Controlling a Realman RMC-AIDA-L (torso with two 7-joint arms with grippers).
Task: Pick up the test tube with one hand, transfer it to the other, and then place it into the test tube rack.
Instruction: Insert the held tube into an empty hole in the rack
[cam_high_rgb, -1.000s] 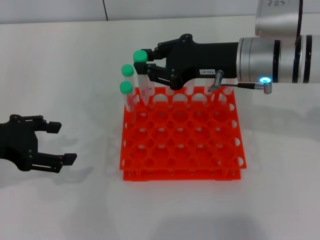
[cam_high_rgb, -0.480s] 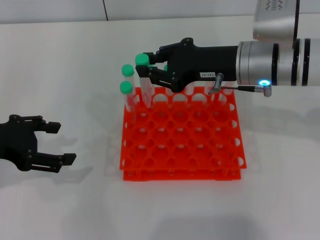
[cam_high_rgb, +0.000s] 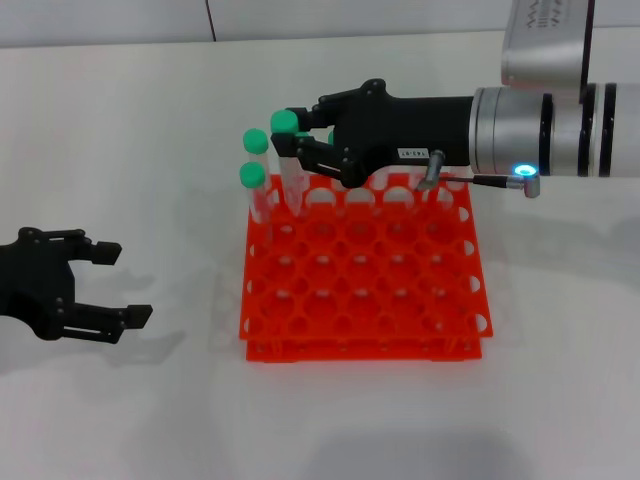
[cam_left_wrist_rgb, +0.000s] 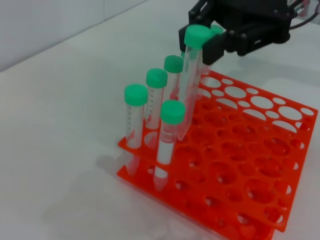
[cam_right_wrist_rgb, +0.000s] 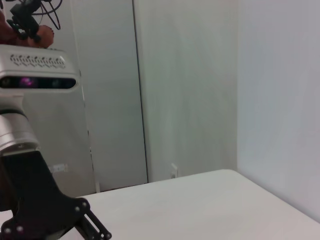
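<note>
Several green-capped tubes show in the left wrist view: most seated in the test tube rack (cam_high_rgb: 365, 268), one test tube (cam_high_rgb: 288, 160) clamped by the right gripper (cam_high_rgb: 300, 140) above the rack's upper-left corner. At lower left, the left gripper (cam_high_rgb: 115, 285) hovers spread open, holding nothing. The clamped tube's lower tip is hard to place.

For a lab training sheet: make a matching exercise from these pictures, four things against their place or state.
Things:
1. test tube
2. left tool
3. right tool
4. test tube rack

States:
A. red-orange, holding several capped tubes along one edge
B. open, hovering over the table, away from the rack
C. held near its green cap, lower end entering a hole
D. shut on a tube over the rack's far corner

Pairs: 1-C, 2-B, 3-D, 4-A
</note>
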